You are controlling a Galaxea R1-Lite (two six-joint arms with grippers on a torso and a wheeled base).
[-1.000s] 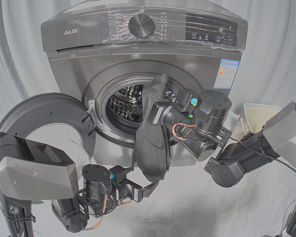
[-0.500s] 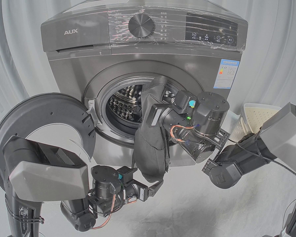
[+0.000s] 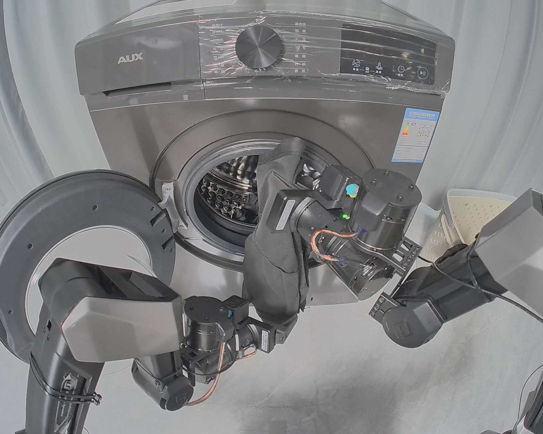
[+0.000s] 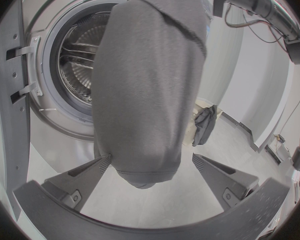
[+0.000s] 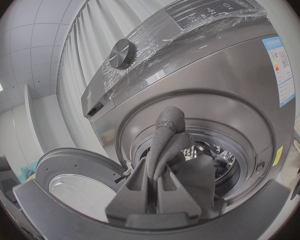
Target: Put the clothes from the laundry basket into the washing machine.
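Observation:
A dark grey garment [image 3: 277,254] hangs in front of the washing machine's [image 3: 157,122] open drum [image 3: 226,194]. My right gripper [image 5: 155,184] is shut on the garment's bunched top [image 5: 166,130], just outside the drum mouth. The lower end of the garment [image 4: 146,117] dangles between the open fingers of my left gripper [image 4: 151,162]; one fingertip [image 4: 105,160] touches the cloth. In the head view the left gripper [image 3: 283,323] sits low, right under the garment. The cream laundry basket [image 3: 476,212] stands to the right of the machine, with another dark cloth [image 4: 205,124] draped over its edge.
The round door [image 3: 84,212] is swung fully open to the left, close to my left arm. Grey floor [image 3: 344,381] lies in front of the machine. White curtains [image 3: 507,91] hang behind and beside it.
My left arm has moved right and down, bringing its open gripper around the garment's bottom end. The right gripper with the garment has shifted slightly left.

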